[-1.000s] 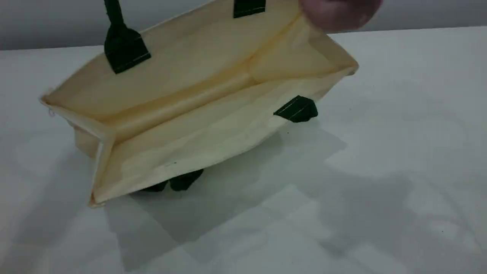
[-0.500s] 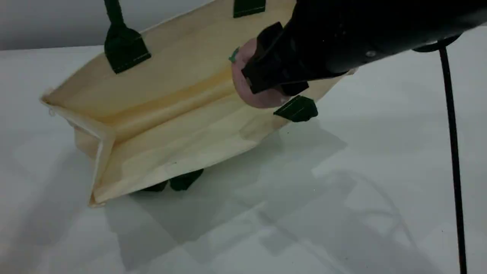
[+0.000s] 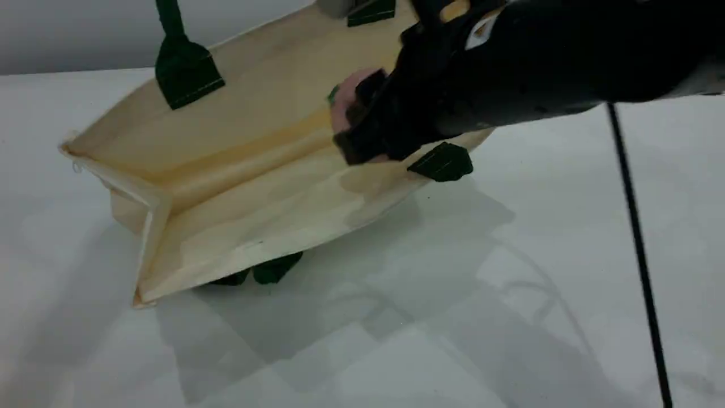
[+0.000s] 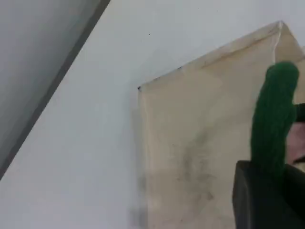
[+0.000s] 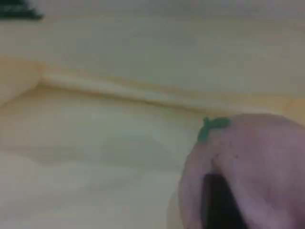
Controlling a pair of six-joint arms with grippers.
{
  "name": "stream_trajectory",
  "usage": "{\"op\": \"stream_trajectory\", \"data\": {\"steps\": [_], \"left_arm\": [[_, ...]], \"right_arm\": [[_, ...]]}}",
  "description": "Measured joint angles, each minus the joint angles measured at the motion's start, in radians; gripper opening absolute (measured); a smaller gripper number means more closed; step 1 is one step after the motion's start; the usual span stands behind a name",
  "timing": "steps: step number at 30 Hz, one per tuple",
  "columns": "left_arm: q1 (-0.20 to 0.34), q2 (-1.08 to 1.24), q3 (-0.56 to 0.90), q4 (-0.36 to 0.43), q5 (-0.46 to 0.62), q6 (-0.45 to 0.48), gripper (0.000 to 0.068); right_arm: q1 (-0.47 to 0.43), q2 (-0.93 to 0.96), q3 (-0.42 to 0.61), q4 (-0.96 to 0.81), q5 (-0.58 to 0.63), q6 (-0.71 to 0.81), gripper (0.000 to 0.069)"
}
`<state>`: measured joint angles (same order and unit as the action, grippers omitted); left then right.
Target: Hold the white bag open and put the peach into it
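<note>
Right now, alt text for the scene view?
The right gripper holds the pink peach inside the open mouth of the white bag, which rests on a white table. One dark green handle rises out of the frame's top.

Colours only: the flat cream-white fabric tote bag (image 3: 272, 187) goes warmer, almost yellowish, on the inside. Its outer face has faint grey smudges (image 4: 195, 171). The thick rope handle (image 4: 275, 119) is dark green, same as the stitched square tabs (image 3: 187, 71), which show thin pale thread lines. The small round peach (image 3: 344, 110) is dull pink with a tiny green leaf bit (image 5: 214, 125). The right gripper (image 3: 358, 122) is plain black, and so is the thin cable (image 3: 640, 255). The desk (image 3: 566, 238) is pale whitish grey with no pattern.
</note>
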<state>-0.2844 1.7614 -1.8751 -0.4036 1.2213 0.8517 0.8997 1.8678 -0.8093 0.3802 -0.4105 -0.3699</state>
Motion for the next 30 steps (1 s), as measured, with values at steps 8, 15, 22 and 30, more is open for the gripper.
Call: {"op": "stream_trajectory", "data": {"steps": [8,15,22,30], "left_arm": [[0.0,0.0,0.0,0.0,0.0,0.0,0.0094],[0.0,0.0,0.0,0.0,0.0,0.0,0.0094],[0.0,0.0,0.0,0.0,0.0,0.0,0.0094],[0.0,0.0,0.0,0.0,0.0,-0.001,0.0094]], "right_arm": [[0.0,0.114,-0.09,-0.019,0.002,0.004,0.0309],[0.0,0.153,-0.138,-0.019,-0.01,0.005,0.0309],[0.0,0.212,-0.166,-0.039,-0.021,0.005,0.0309],[0.027,0.212,-0.22,-0.038,0.0,0.097,0.0375]]}}
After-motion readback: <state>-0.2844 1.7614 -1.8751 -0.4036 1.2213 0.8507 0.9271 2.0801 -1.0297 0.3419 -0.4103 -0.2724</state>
